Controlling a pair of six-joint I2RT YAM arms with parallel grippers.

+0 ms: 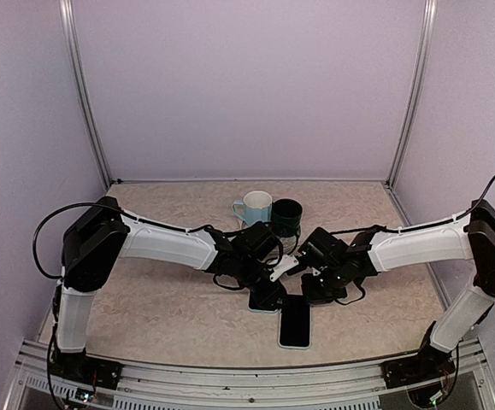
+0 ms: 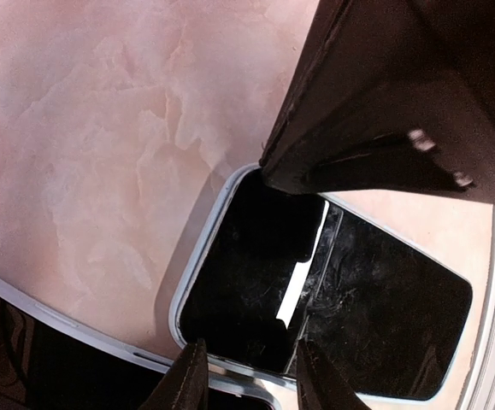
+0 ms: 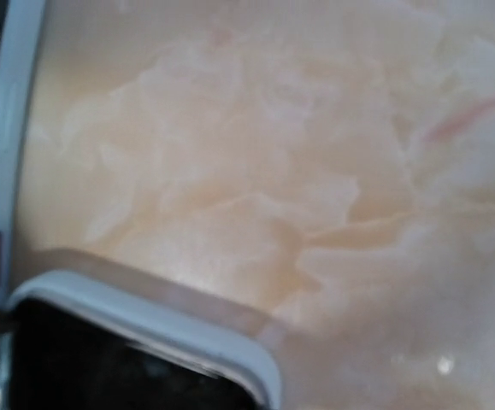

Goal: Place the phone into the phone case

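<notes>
- Left gripper (image 2: 250, 352): its two fingers stand a little apart at the near end of the phone case (image 2: 194, 265). The case's light rim runs between them, and it cannot be told whether they pinch it.
- Phone case: lies flat on the table (image 1: 144, 299), dark inside, directly under that gripper.
- Phone (image 1: 295, 325): lies flat just right of the case and nearer the arm bases. One edge is at the case's side; touching or overlapping, unclear.
- Right gripper (image 1: 312, 286): closed, close above the phone's far end, its fingers hidden.
- Both arms reach inward from their corners with wrists bent down, meeting mid-table in front of a pale mug (image 1: 254, 207) and a dark mug (image 1: 287, 216).
</notes>
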